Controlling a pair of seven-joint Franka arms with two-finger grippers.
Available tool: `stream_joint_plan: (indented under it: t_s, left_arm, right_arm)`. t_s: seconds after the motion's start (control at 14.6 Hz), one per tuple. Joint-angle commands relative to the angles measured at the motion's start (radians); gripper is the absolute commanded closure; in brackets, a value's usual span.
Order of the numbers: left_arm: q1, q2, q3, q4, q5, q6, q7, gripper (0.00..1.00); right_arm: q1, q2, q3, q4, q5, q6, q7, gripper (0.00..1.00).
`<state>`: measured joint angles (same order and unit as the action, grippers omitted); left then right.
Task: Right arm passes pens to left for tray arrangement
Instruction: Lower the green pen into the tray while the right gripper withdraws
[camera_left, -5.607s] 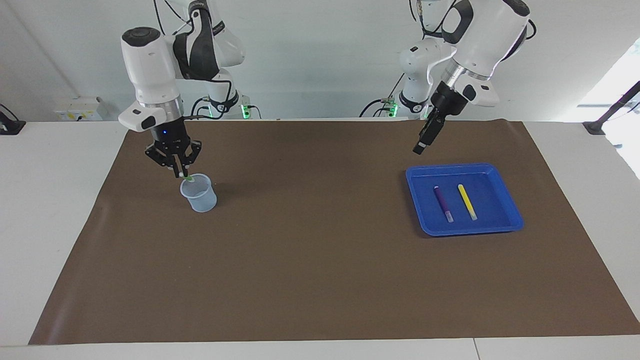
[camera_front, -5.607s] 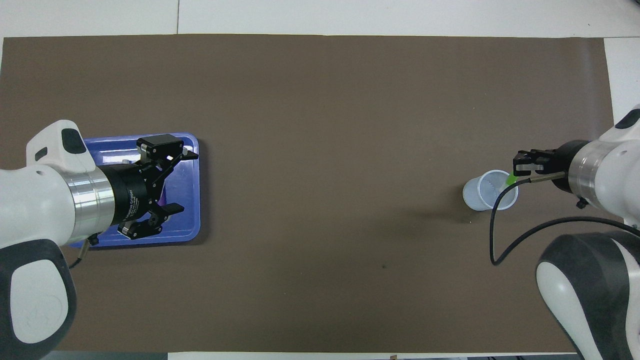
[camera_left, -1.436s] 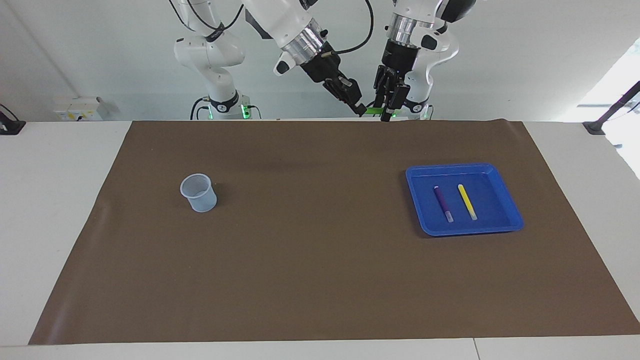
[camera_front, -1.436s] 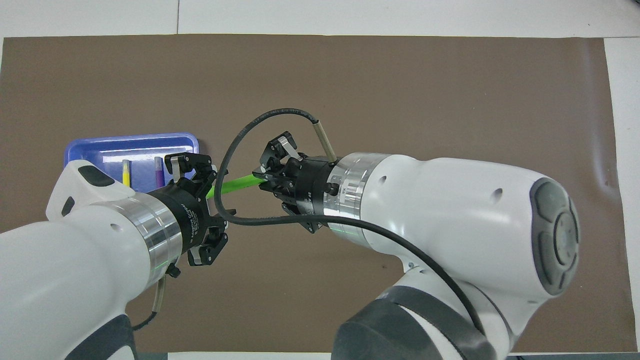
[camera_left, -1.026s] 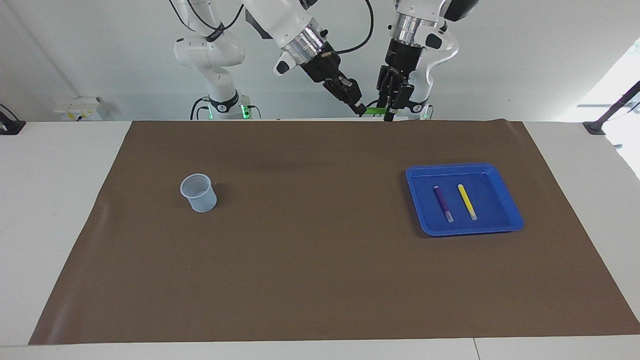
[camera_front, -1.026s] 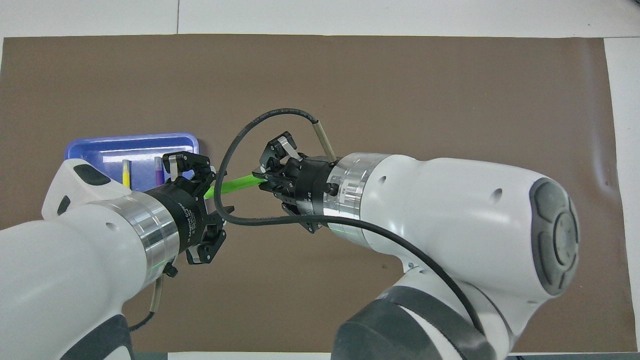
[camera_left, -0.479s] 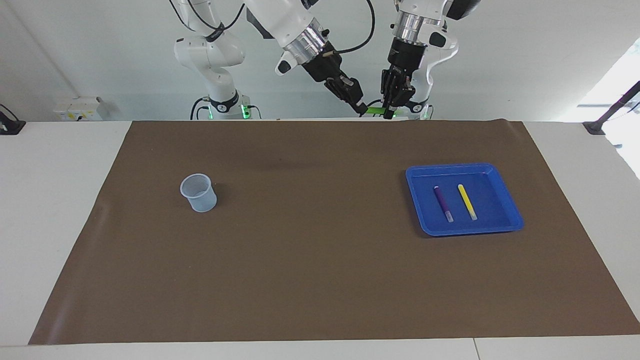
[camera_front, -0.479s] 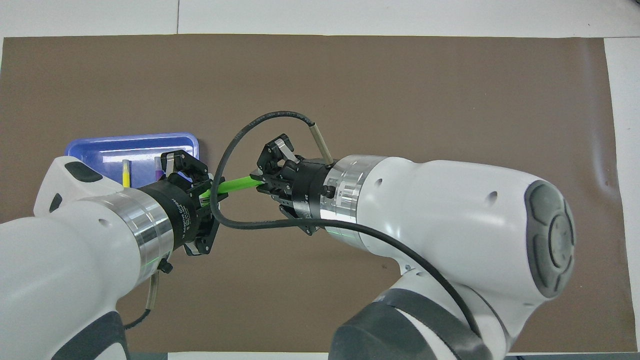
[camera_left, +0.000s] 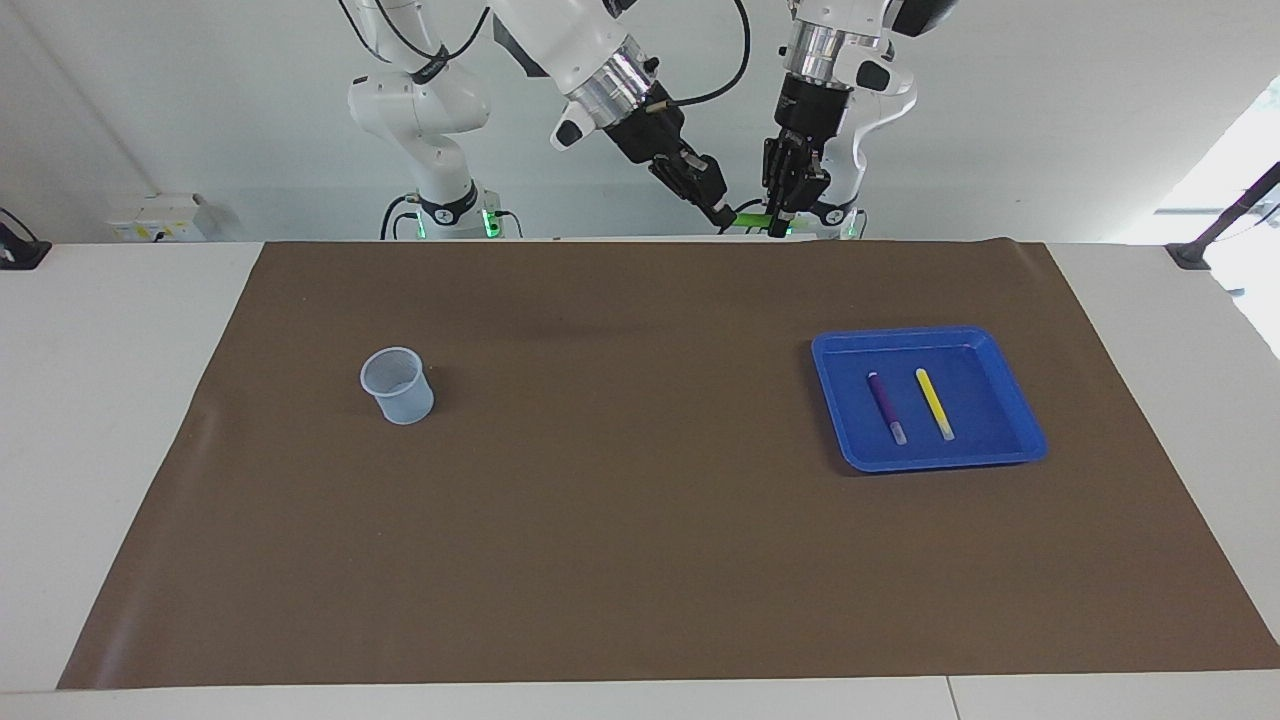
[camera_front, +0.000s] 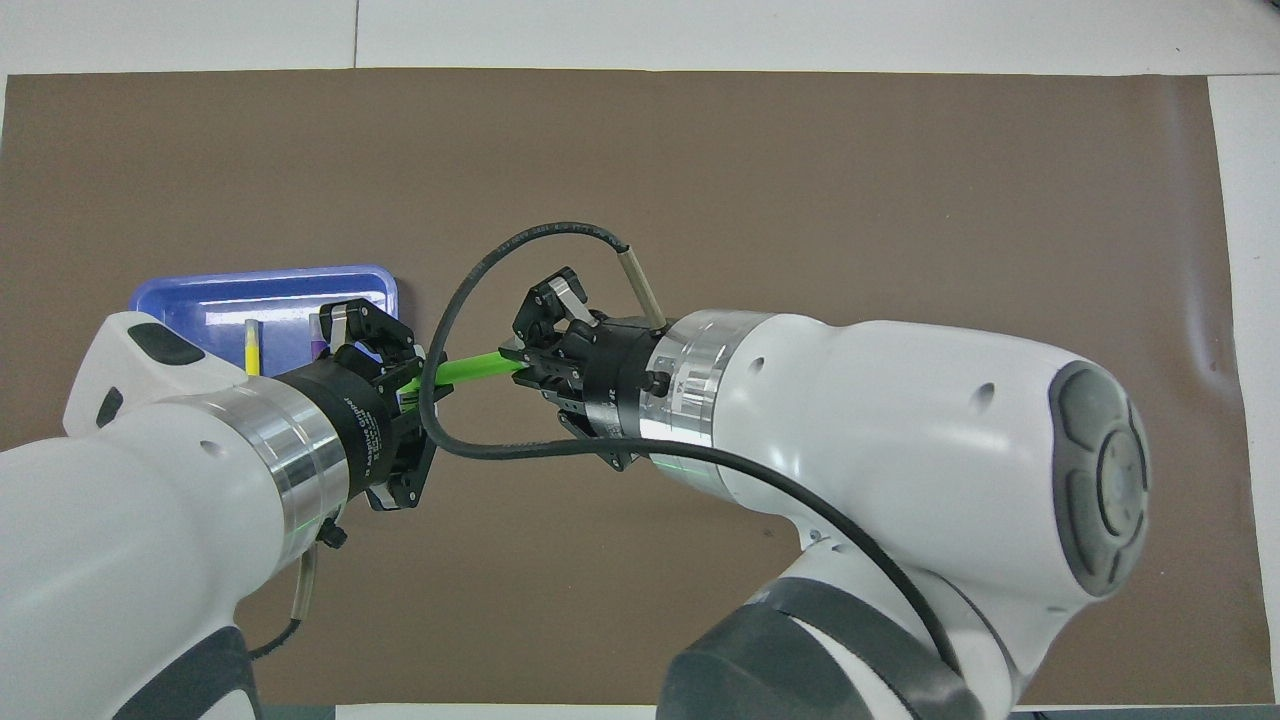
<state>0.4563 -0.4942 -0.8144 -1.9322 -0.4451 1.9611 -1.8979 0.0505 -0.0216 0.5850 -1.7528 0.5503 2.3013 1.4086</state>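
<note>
The green pen (camera_front: 465, 368), slim and glossy, hangs level in the air over the matte brown mat (camera_left: 640, 560), pinched at both ends: left gripper (camera_left: 777, 230) at its 3 o'clock end in the facing view, right gripper (camera_left: 722, 217) at 9 o'clock. Purple pen (camera_left: 886, 407) and yellow pen (camera_left: 935, 404) lie side by side in the shallow, round-cornered blue tray (camera_left: 1020, 435). A translucent cup (camera_left: 398, 385) stands toward the right arm's end; a plain white wall (camera_left: 1050, 120) backs the table.

— Where does the facing camera sit?
— High, looking toward the robots, with the whole brown mat (camera_left: 640, 560) in sight and the blue tray (camera_left: 1010, 440) at one end.
— And the overhead one?
— Above the robots' own end, aimed steeply down, much closer to the arms.
— What do they share?
— The mat and that tray, seen half a turn apart.
</note>
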Motion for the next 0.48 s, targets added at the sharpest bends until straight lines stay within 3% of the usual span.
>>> stream_joint_plan:
  t_s: [0.0, 0.21, 0.41]
  left_arm:
    - [0.013, 0.003, -0.008, 0.021, 0.028, -0.021, -0.001, 1.00]
    - [0.042, 0.006, -0.009, 0.021, 0.028, -0.019, 0.008, 1.00]
    - [0.076, 0.009, -0.006, 0.009, 0.026, -0.021, 0.069, 1.00]
  right_arm:
    - [-0.015, 0.011, 0.006, 0.006, -0.033, 0.003, -0.007, 0.00]
    - [-0.023, 0.012, -0.013, 0.003, -0.070, -0.028, -0.052, 0.00]
    - [-0.024, 0.000, -0.095, -0.031, -0.118, -0.106, -0.185, 0.00]
